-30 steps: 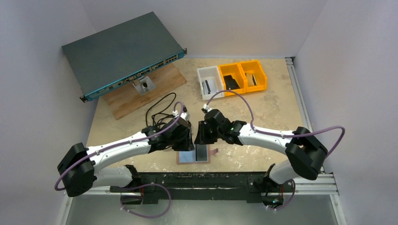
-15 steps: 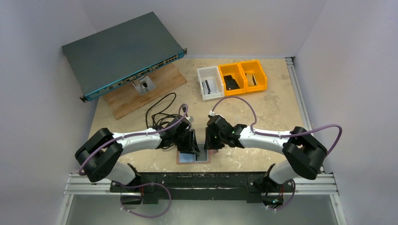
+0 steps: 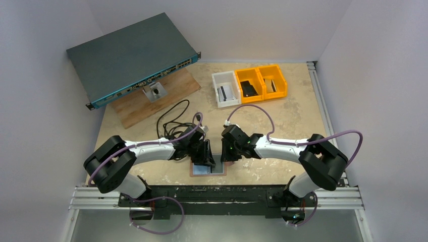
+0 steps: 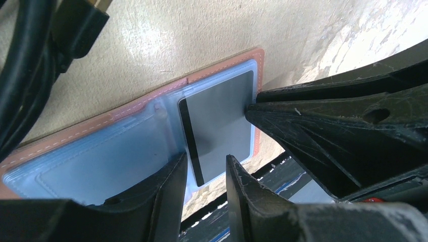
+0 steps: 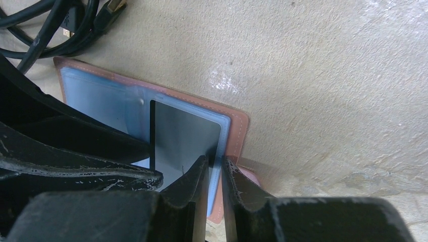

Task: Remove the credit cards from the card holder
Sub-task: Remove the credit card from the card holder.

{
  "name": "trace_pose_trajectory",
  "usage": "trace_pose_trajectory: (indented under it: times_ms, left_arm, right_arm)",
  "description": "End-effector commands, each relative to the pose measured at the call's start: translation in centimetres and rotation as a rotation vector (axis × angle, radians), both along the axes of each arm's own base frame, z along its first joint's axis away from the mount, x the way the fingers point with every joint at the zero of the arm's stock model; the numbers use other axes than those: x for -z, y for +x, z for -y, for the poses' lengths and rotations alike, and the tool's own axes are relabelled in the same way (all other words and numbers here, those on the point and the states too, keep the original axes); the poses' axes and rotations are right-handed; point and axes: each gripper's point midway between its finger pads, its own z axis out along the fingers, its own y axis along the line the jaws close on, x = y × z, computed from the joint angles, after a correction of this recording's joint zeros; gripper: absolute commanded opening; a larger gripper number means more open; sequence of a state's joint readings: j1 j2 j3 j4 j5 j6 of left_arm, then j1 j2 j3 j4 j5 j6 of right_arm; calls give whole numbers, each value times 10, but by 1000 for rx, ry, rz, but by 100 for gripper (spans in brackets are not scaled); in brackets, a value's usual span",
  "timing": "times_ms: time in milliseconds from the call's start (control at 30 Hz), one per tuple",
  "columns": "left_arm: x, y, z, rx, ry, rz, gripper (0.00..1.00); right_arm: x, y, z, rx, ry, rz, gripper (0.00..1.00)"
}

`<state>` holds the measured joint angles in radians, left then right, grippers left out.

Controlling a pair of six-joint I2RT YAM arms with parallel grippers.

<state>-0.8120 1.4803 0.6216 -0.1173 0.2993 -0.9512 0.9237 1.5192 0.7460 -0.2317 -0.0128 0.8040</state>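
The card holder lies open and flat by the table's near edge, with a pink-brown rim and clear bluish pockets. A grey credit card with a black stripe sits in its right pocket. My left gripper is open, tips down on the holder, straddling the card's striped end. My right gripper stands at the card's other end with its jaws almost together; a slim gap shows the pocket's rim beneath, nothing between them. In the top view both grippers crowd over the holder.
A black cable coils just behind the holder, close to both wrists. A network switch rests on a wooden board at the back left. One white bin and two orange bins stand at the back. A metal rail borders the near edge.
Both grippers have come down and toward the near edge onto the open holder. The right jaws have narrowed. The left arm's elbow has swung in.
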Motion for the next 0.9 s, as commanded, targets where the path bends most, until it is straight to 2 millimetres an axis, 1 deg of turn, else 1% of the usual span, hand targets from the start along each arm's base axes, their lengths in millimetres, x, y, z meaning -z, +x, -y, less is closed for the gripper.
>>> trace_pose_trajectory:
  times_ms: [0, 233, 367, 500, 767, 800, 867]
  left_arm:
    - [10, 1, -1, -3, -2, -2, 33]
    - [8, 1, 0, -1, -10, -3, 33]
    - [8, 0, -4, -4, 2, 2, 33]
    - [9, 0, -4, -8, -8, -7, 32]
    - [3, 0, -1, -24, -68, -32, 25]
    - [-1, 3, 3, -24, -96, -17, 24]
    - [-4, 3, 5, -24, -124, -25, 23]
  right_arm:
    - [1, 2, -7, -24, -11, 20, 13]
    - [2, -8, -20, -64, 10, -2, 11]
    - [7, -10, -21, -68, 2, -10, 11]
    - [8, -13, -26, -84, 15, -18, 11]
    - [11, -17, -28, -98, 13, -28, 12]
    - [12, -17, -28, -98, 13, -29, 12]
    - [14, -18, -27, -93, 6, -30, 12]
